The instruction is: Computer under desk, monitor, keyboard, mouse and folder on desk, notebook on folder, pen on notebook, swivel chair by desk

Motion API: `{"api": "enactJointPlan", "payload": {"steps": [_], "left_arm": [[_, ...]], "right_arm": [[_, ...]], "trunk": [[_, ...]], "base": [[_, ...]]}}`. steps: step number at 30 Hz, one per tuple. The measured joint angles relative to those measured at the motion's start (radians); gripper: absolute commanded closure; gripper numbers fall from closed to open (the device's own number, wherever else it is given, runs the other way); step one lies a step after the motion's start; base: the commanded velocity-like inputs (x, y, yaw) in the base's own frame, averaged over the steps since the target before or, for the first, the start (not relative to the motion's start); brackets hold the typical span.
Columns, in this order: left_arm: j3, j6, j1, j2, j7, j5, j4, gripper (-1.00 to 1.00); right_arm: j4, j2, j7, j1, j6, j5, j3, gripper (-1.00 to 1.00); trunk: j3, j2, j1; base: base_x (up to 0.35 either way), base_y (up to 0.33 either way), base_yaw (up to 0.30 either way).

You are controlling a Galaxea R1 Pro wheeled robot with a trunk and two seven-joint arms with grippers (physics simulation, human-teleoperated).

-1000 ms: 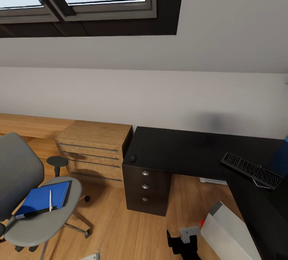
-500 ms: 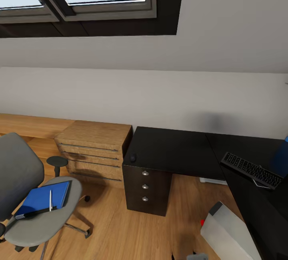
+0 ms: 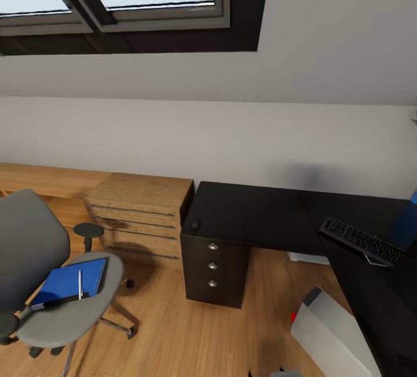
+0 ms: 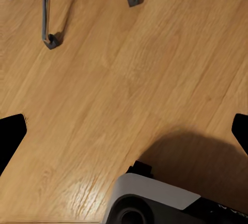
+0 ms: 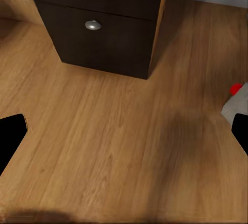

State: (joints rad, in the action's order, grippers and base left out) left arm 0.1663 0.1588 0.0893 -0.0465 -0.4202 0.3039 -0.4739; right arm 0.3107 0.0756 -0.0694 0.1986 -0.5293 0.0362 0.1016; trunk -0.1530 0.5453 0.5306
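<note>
Head view: blue folder (image 3: 68,282) with pen (image 3: 80,284) on swivel chair (image 3: 35,273); keyboard (image 3: 363,242) on black table (image 3: 260,215). Both grippers' fingers spread apart.

My left gripper (image 4: 124,131) and right gripper (image 5: 124,131) both point down, fingers (image 4: 11,133) spread wide apart, holding nothing.

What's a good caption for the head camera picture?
Blue folder and pen wait on the chair; keyboard sits on the desk.
</note>
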Motion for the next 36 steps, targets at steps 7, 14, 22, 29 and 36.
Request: {"api": "enactJointPlan", "payload": {"steps": [7, 14, 22, 29, 36], "left_arm": [[0.001, 0.0, 0.0, 0.0, 0.0, 0.0, 0.01, -1.0], [0.002, 0.0, 0.0, 0.0, 0.0, 0.0, 0.016, -1.0], [0.021, 0.0, 0.0, -0.002, 0.0, 0.0, 0.049, -1.0], [0.045, 0.0, 0.0, -0.002, -0.001, 0.0, 0.054, -1.0], [0.052, 0.0, 0.0, -0.002, -0.001, 0.0, 0.055, -1.0]], "right_arm": [[-0.002, 0.001, 0.0, 0.0, -0.001, 0.0, 0.0, -1.0], [-0.01, 0.003, 0.0, 0.0, -0.001, 0.0, 0.001, -1.0], [-0.012, 0.003, 0.0, 0.0, -0.001, 0.001, 0.001, -1.0], [-0.012, 0.002, 0.0, 0.0, -0.002, 0.001, 0.002, -1.0], [-0.012, 0.001, 0.001, 0.0, -0.002, 0.001, 0.002, -1.0]], "trunk": [[0.0, 0.0, 0.0], [0.0, 0.0, 0.0], [0.0, 0.0, 0.0], [0.0, 0.0, 0.0], [0.0, 0.0, 0.0]], "base": [[-0.283, 0.152, 0.0], [-0.303, 0.12, 0.0], [-0.332, -0.047, 0.0], [-0.337, -0.024, 0.0], [-0.339, -0.001, 0.0]]}}
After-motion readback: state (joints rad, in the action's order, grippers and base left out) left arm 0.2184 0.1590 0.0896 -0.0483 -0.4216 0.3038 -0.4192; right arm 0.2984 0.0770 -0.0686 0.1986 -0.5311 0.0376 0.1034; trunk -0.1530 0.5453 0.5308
